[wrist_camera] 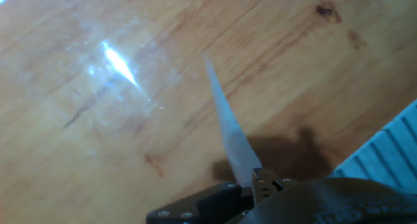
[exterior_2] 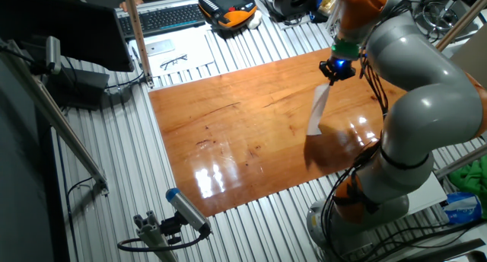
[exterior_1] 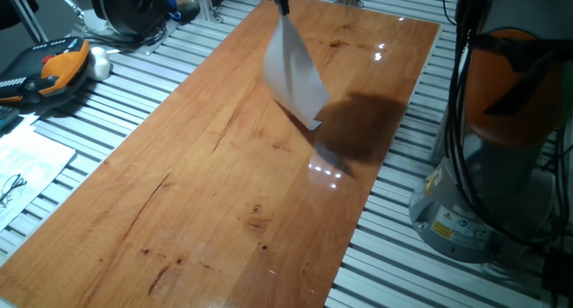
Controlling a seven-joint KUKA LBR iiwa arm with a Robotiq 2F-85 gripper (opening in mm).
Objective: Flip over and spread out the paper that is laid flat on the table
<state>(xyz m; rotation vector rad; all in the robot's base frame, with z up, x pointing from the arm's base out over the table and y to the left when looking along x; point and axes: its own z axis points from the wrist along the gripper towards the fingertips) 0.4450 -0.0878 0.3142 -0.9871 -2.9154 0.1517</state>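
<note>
Glossy reddish-brown table (exterior_1: 224, 183) on slatted silvery metal surface (exterior_1: 134, 75), lamp glare on the varnish. Paper (exterior_1: 294, 73) lifted almost clear of the wood, hanging from one upper corner, lower corner still touching the board toward the far end, at about 1 o'clock of the table's middle in one fixed view. Blank white face toward that camera; dark shadow on the wood at 4 o'clock of the sheet. Seen almost edge-on from the other fixed view (exterior_2: 317, 110) and as a thin white blade from the hand view (wrist_camera: 228, 123). Gripper (exterior_2: 335, 70) directly above, at 12 o'clock of the sheet, fingers pressed together on the paper's top corner, pinch visible at the bottom of the hand view (wrist_camera: 251, 185). Grey arm (exterior_2: 415, 71) with orange joints bending over from the table's near-right edge in the other fixed view. Further out, at 9 o'clock in one fixed view, orange-and-black pendant (exterior_1: 49, 68) on the slats; at 8 o'clock, printed sheet with glasses (exterior_1: 22, 174). Keyboard (exterior_2: 163, 18) beyond the table's far edge in the other fixed view.
</note>
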